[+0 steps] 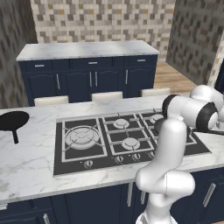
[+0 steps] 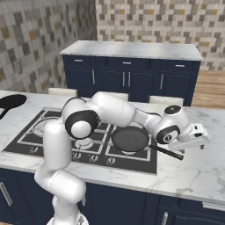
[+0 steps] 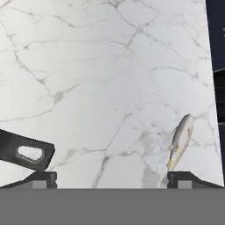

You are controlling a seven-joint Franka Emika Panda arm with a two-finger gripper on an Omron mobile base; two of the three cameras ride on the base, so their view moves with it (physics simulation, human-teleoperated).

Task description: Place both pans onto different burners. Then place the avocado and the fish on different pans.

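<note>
Left base view: one pan (image 1: 13,120) sits on the marble worktop (image 1: 30,157) left of the cooktop (image 1: 122,140). Right base view: second pan (image 2: 130,138) rests on a right-hand burner. Hand view: claw (image 3: 112,178) spread wide, released, above the worktop beside the fish (image 3: 180,139)

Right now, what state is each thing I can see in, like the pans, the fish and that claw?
Gripper: open, holding nothing, hovering over the marble counter.
Fish: lying on the counter, just above one fingertip, not gripped.
Near pan: sitting on the cooktop's right-hand burners, empty, handle pointing right.
Far pan: on the counter left of the cooktop, empty.
Burners: no flame visible.
</note>
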